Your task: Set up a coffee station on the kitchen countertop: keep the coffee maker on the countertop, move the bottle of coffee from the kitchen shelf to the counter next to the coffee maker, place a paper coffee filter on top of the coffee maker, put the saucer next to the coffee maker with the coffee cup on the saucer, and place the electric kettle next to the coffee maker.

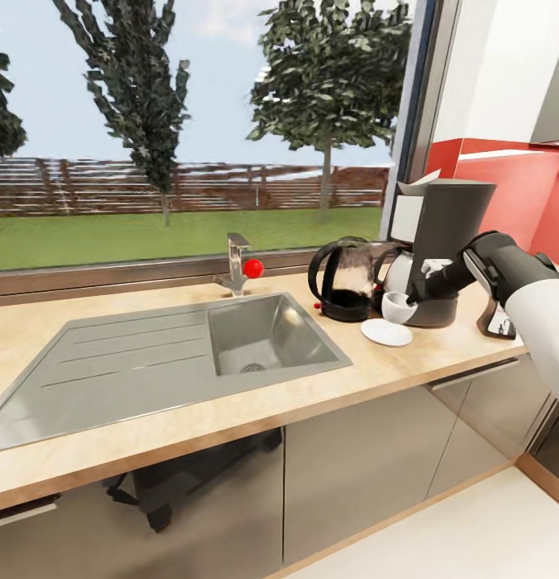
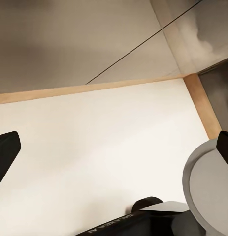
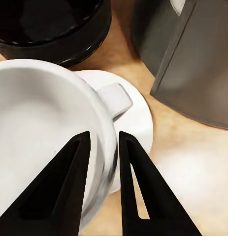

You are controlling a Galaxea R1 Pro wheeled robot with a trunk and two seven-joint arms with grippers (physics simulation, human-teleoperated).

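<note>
On the countertop (image 1: 231, 418) the coffee maker (image 1: 450, 241) stands at the right, with the paper coffee filter (image 1: 416, 183) on top. The electric kettle (image 1: 343, 281) is just left of it. My right gripper (image 1: 413, 294) (image 3: 103, 140) is shut on the wall of the coffee cup (image 1: 396, 306) (image 3: 40, 128), one finger inside and one outside. The cup hangs over the far edge of the saucer (image 1: 386, 332) (image 3: 138, 123). What looks like the bottle of coffee (image 1: 496, 318) stands right of the machine, half behind my forearm. The left gripper (image 2: 115, 150) is open. The kitchen shelf is out of view.
A grey sink (image 1: 263, 338) with a drainboard and a tap (image 1: 235, 265) takes up the counter's left and middle. Grey cabinet fronts (image 1: 351, 466) run below the counter. The left wrist view looks down at pale floor (image 2: 94, 147) and cabinet fronts.
</note>
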